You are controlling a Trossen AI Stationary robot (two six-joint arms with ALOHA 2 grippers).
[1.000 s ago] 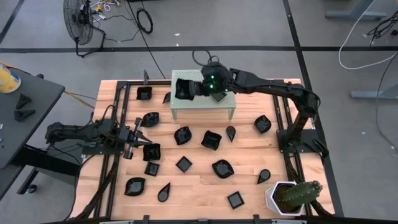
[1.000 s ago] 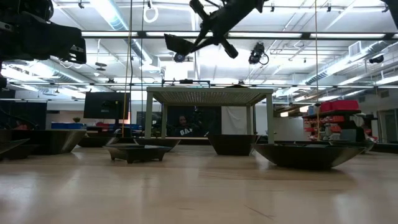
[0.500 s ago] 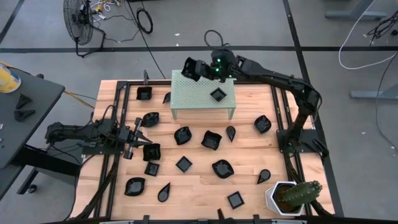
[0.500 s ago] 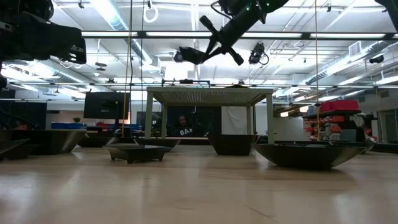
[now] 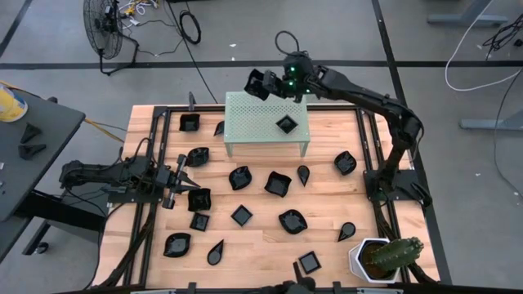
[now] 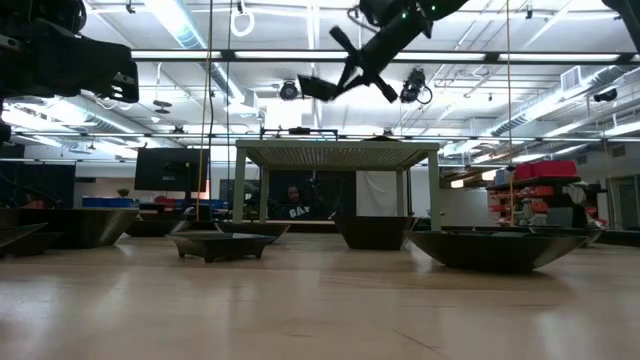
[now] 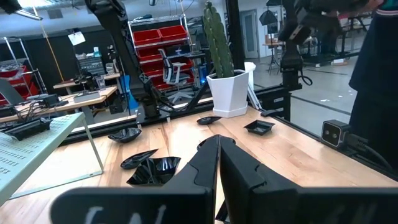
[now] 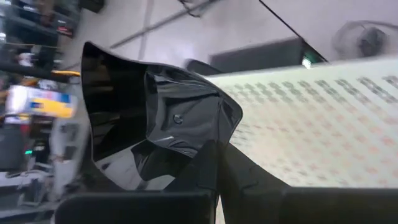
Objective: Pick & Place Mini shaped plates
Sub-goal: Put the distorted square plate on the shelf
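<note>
So the right arm is stretched way out from its base on the right edge of the light wooden slatted table (image 5: 327,245), reaching across to the far side. The right gripper (image 5: 263,82) hangs high in the air just past the middle of the far edge of the pale green perforated metal stand (image 5: 253,122), wrist angled so the fingers point off toward the left. In the low view it's well above the stand's top, tilted.

Its fingers are pinched tight on the rim of a glossy black wavy-edged mini plate (image 8: 155,118). From the right wrist view the plate sticks out ahead of the fingertips, held at one edge only, with the bowl side facing the camera and the stand's dotted surface behind it. From above, the same plate shows as a dark square-ish shape at the gripper's tip, not touching the stand.

One small black square mini plate (image 5: 285,124) already sits on top of the stand, toward its right side. The rest of the little black plates are scattered over the table in front of and beside the stand, and a white hexagonal pot with a cactus (image 5: 380,259) sits at the near-right corner.

The left gripper (image 5: 181,181) is parked well above the left side of the table, fingers closed together with nothing between them, a black mini plate (image 5: 198,198) below its tip.
</note>
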